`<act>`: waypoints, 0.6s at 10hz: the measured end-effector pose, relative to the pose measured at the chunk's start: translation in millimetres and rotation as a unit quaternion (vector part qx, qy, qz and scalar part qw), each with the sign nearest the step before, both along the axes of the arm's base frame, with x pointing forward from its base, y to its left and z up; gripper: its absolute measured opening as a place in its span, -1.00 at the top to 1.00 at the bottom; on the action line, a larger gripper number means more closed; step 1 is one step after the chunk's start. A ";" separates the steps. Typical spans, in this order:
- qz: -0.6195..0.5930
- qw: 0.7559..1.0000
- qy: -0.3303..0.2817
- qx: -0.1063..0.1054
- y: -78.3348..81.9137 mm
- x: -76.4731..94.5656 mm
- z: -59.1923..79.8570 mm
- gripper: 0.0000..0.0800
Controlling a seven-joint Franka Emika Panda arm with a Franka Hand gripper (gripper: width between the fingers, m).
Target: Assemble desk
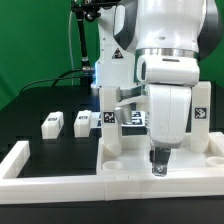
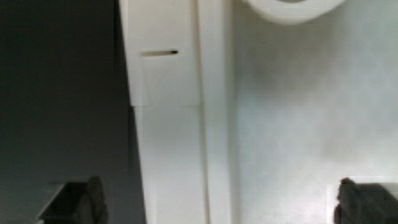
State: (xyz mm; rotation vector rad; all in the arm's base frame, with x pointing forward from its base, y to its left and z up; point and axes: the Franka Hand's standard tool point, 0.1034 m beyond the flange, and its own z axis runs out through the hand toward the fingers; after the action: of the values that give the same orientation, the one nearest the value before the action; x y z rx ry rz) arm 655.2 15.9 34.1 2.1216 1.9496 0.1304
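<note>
The white desk top [image 1: 125, 150] lies on the black table against the fence, in front of the arm. In the wrist view its flat face [image 2: 294, 110], raised rim [image 2: 169, 110] and a round corner socket [image 2: 294, 8] fill the frame. My gripper [image 1: 158, 165] hangs low over the top's near edge. It is open and empty [image 2: 222, 203]. One dark finger [image 2: 75, 202] is over the black table and the other [image 2: 370, 200] is over the top's face, so the jaws stand either side of the rim. Two tagged legs [image 1: 52, 122] [image 1: 82, 121] [image 1: 101, 118] lie flat behind on the exterior view's left.
The long white L-shaped fence [image 1: 20, 160] runs along the front and up the exterior view's left. Another tagged white piece [image 1: 200, 115] shows behind the arm on the right. The arm's body hides the table's middle. A cable runs across the back left.
</note>
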 end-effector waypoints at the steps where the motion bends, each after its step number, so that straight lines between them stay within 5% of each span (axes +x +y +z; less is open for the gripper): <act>1: 0.000 1.000 0.000 0.000 -0.2 0.0 0.0 -0.62; 3: -0.006 1.000 -0.001 0.001 0.4 1.4 2.9 -0.62; 6: -0.047 0.999 0.017 0.000 -10.9 9.0 78.7 -0.62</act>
State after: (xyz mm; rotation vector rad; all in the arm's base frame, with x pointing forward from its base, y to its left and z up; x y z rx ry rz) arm 664.2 5.1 112.8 2.2255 1.8626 0.0769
